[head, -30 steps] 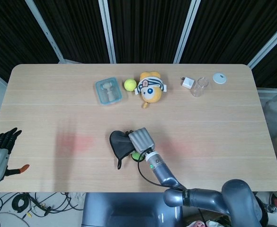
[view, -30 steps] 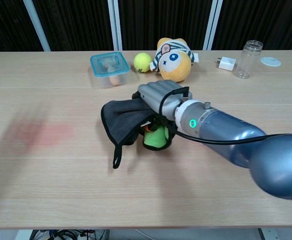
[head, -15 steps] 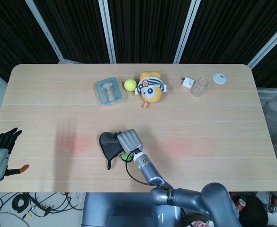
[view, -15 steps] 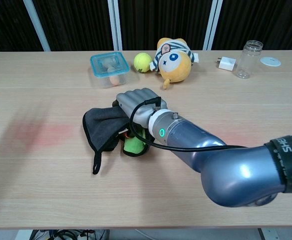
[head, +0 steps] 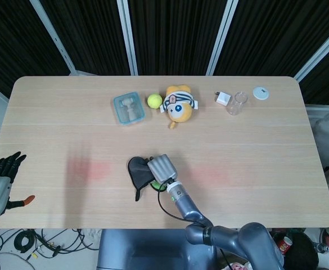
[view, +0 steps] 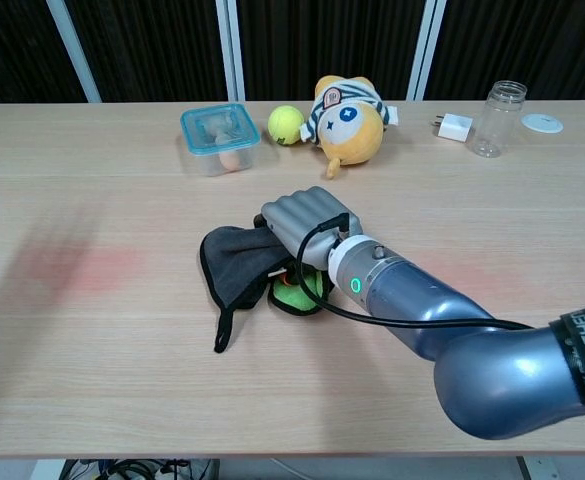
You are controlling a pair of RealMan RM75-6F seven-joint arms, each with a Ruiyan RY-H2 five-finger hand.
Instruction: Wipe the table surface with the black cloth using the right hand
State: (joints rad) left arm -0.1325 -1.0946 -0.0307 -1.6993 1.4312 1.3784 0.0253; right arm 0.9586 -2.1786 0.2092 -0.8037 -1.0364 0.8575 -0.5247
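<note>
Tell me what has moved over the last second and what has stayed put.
The right robot hand, holding the black cloth, swept left along the table and has now come partway back to the right. The cloth went with it, held throughout. The left robot hand, over the table's left end, has not moved. Nor have the food container, tennis ball, plush toy, charger, jar and white disc.

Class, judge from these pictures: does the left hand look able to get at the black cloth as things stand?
Probably not. The left hand hovers over the table's left end, far from the black cloth, which the right hand already presses down.
</note>
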